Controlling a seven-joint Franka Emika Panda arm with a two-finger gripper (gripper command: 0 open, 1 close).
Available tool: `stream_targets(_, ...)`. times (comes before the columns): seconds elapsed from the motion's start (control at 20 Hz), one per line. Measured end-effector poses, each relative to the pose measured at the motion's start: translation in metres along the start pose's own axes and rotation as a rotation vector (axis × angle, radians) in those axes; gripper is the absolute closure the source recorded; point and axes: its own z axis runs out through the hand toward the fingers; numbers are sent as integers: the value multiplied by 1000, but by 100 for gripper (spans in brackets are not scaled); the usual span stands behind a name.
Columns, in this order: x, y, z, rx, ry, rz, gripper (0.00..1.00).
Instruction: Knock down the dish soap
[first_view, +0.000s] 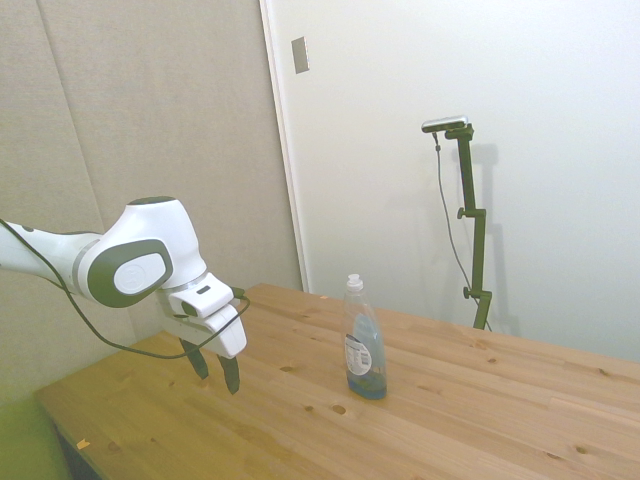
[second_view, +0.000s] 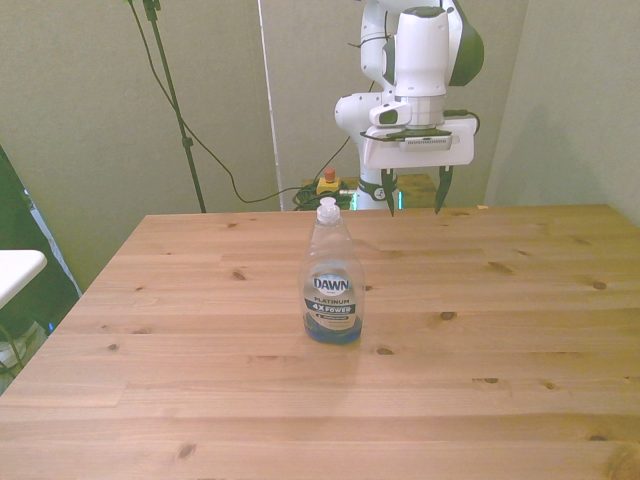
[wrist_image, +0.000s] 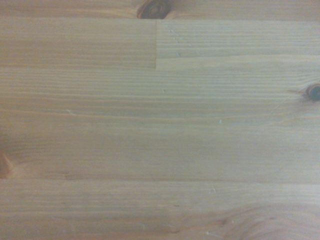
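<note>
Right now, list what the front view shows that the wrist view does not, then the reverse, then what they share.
The front view, unlike the wrist view, shows the dish soap, standing upright on the table with blue liquid low in the bottle and a label reading Dawn. It also shows the gripper, fingers apart and empty, hanging over the table's far edge, behind the bottle and toward the front view's right.

Only the wrist view shows the wood from close by: grain lines, plank seams and a dark knot.

Both show the table's bare wooden planks.
</note>
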Motion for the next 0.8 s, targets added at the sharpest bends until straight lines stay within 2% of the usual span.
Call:
stream_targets(0.05, 0, 0, 0, 0, 0, 0, 100)
stream_targets(0.25, 9, -2, -9, 19, 39, 2, 100)
stream_targets(0.55, 65, 9, -39, 35, 126, 61, 100)
stream_targets(0.8, 106, 11, -33, 22, 159, 103, 100)
